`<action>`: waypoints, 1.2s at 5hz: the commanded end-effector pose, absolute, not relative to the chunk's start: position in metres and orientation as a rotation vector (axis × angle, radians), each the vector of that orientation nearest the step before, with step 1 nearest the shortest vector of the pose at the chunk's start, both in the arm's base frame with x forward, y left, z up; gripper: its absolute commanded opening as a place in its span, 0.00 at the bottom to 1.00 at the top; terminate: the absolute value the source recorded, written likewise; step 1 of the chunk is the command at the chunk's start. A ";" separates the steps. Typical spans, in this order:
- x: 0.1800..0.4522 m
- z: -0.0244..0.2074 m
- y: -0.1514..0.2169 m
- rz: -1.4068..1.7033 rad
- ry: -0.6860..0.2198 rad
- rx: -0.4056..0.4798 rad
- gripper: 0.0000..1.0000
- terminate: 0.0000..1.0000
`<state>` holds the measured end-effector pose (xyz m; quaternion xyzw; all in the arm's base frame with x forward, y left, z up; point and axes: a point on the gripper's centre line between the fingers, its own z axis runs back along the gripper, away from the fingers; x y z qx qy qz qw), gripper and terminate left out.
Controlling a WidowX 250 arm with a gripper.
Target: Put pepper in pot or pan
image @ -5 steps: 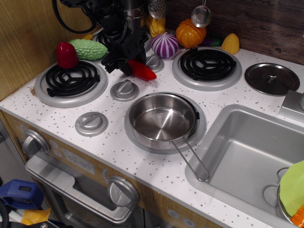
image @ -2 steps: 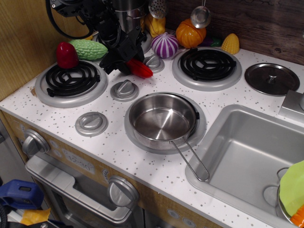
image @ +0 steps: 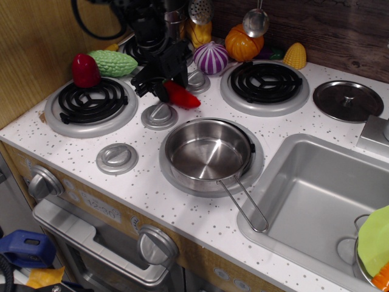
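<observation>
My black gripper (image: 165, 87) is shut on the pepper (image: 181, 97), a glossy red tapered chili that sticks out to the right of the fingers. It hangs above the stove knobs, up and to the left of the pan. The pan (image: 206, 152) is a shallow shiny steel one with a thin wire loop handle (image: 246, 204) pointing to the front right. It sits empty on the front burner.
A stubby dark-red vegetable (image: 86, 70) and a green bumpy gourd (image: 113, 62) lie by the left burner (image: 91, 103). A purple onion (image: 211, 58), orange pumpkin (image: 244, 42) and yellow corn (image: 295, 56) line the back. A flat steel lid (image: 347, 101) and the sink (image: 322, 194) are on the right.
My gripper has barely moved, with the pepper still in it. The pan has not moved.
</observation>
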<state>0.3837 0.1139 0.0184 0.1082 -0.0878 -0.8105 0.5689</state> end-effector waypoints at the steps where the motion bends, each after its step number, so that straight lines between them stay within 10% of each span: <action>1: 0.386 0.114 0.113 -1.865 -0.113 0.366 0.00 0.00; 3: 0.351 0.141 0.075 -1.732 -0.057 0.311 0.00 0.00; 6: 0.328 0.110 -0.008 -1.537 -0.165 0.281 0.00 0.00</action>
